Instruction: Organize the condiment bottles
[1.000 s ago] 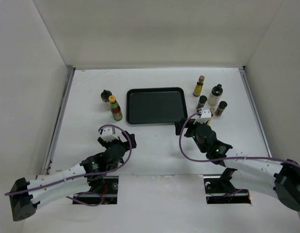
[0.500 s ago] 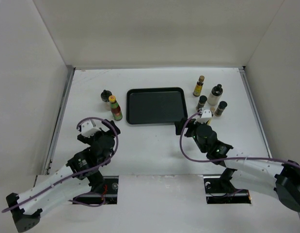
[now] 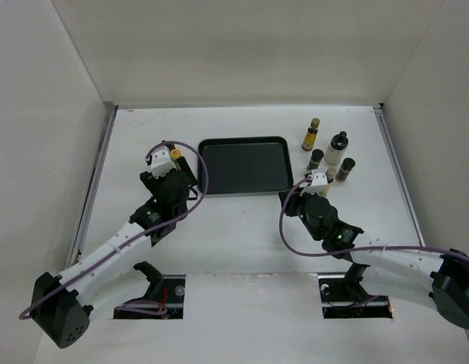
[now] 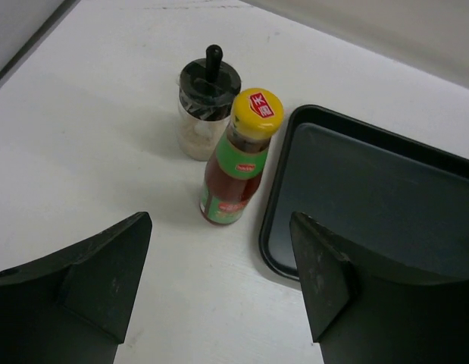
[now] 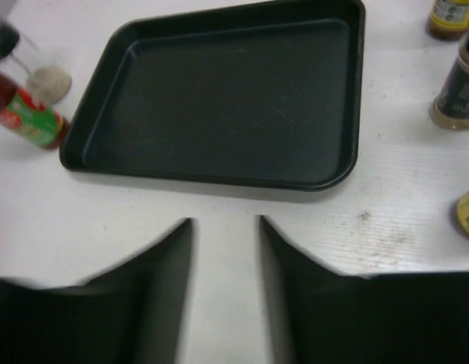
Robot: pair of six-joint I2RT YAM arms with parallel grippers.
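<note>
Condiment bottles (image 3: 337,149) all sit on the tabletop (image 3: 242,227), a cluster right of the tray (image 3: 242,163), two left. The left gripper (image 4: 219,235) just swung up to the red bottle (image 4: 238,163), jaws narrowed but open, empty. The right gripper (image 5: 225,224) narrowed too, gap left, empty. First pickup looks close.

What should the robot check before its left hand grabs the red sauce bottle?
1. Left gripper open and empty: ok, the jaws stand apart with nothing between them.
2. Red bottle upright with its yellow cap on: ok.
3. Bottle lined up with the gap: ok, it stands straight ahead of the open jaws.
4. Space around the bottle: tight. The dark-capped jar is right behind it, maybe touching, and the tray rim is close beside it.
5. Tray free for bottles: ok, nothing lies in it.
6. Right gripper out of the way: ok, it is empty at the tray's near edge.
</note>
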